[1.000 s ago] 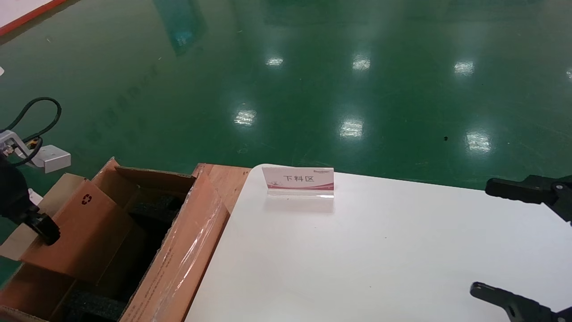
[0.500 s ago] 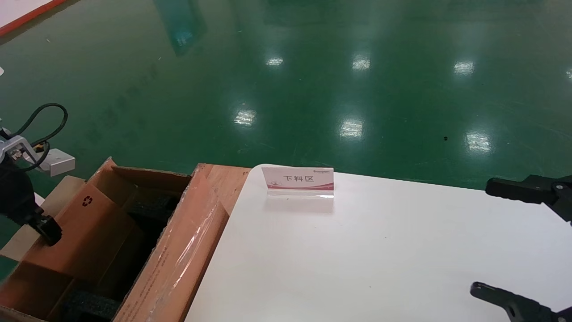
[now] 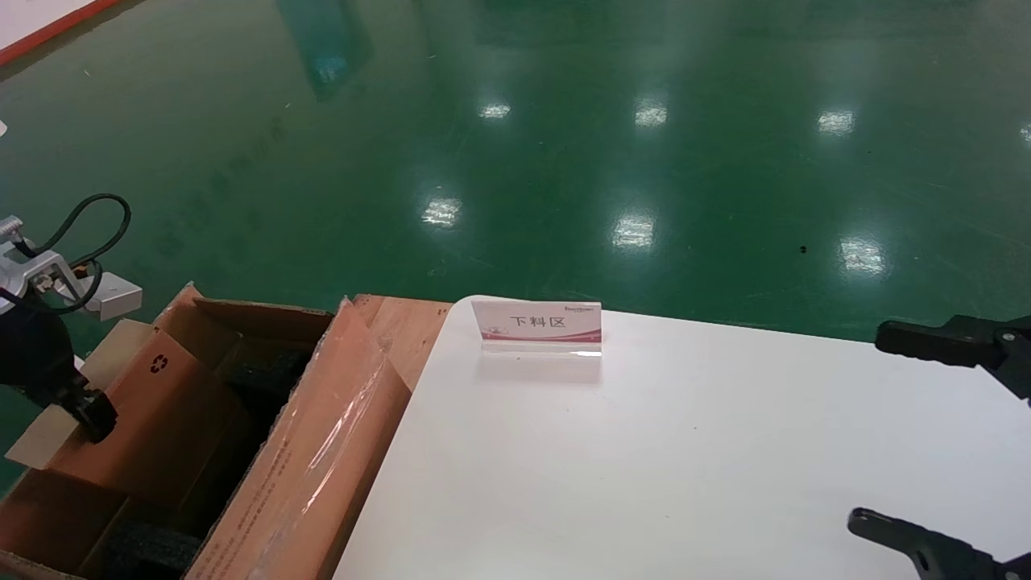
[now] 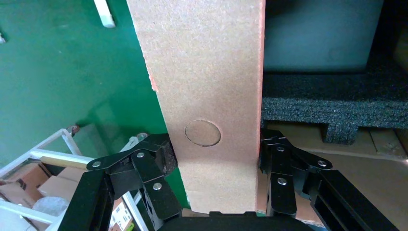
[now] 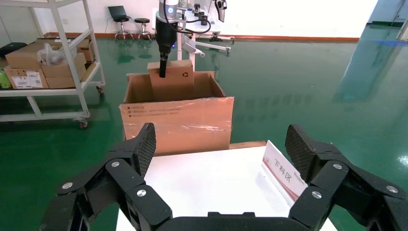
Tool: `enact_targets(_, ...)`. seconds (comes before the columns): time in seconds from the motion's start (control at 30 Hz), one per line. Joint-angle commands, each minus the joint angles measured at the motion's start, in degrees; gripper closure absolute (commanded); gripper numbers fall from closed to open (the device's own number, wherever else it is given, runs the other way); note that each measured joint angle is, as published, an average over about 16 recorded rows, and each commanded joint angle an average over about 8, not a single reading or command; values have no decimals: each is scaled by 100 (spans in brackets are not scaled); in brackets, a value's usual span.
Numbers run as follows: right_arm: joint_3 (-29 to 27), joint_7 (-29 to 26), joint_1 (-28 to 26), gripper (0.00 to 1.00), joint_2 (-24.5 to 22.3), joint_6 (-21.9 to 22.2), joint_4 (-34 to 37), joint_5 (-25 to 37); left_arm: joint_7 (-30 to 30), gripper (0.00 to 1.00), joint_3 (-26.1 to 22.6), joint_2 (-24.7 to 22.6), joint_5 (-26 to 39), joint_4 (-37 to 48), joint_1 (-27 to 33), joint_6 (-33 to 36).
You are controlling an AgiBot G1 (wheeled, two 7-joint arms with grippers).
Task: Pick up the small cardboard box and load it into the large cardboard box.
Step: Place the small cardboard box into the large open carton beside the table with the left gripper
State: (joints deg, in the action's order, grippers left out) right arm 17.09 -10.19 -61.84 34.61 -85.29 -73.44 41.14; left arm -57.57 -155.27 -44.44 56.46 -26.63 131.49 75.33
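Note:
The small cardboard box (image 3: 153,411), brown with a recycling symbol, stands tilted in the opening of the large cardboard box (image 3: 322,451), above black foam (image 3: 258,379). My left gripper (image 3: 93,415) is shut on the small box's outer edge. In the left wrist view the small box (image 4: 207,72) sits between both fingers (image 4: 163,154), with foam (image 4: 327,101) beyond. My right gripper (image 3: 894,435) is open and empty over the table's right side. In the right wrist view the right gripper (image 5: 221,149) faces the large box (image 5: 178,120) and the small box (image 5: 175,79).
The white table (image 3: 644,451) carries a small sign stand (image 3: 537,326) at its far edge, next to the large box's taped flap. A green floor lies beyond. A shelf cart (image 5: 48,62) with cartons stands to the left of the large box in the right wrist view.
My left gripper and the small box have shifted slightly to the right and down into the carton. The carton's taped flap has shifted left, away from the table. The right arm has not moved.

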Motion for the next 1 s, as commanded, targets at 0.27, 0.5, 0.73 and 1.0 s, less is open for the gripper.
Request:
enact_targets(0.27,3,1,-1,0,-1,1,0,-2,79,100,49,-49,-91,320,-301,7)
enact_targets(0.5,5,2,-1,0,-2,2,0,-3,171,100,86,-82,-163,595,-542,53)
enact_targets(0.73,7,4,-1,0,-3,3,0,-5,270,81,122,-119,-227,852,-723,116)
enact_targets(1.0,7,5,0,0,-4,5,2,-6,309,0,126,-153,-241,988,-818,146)
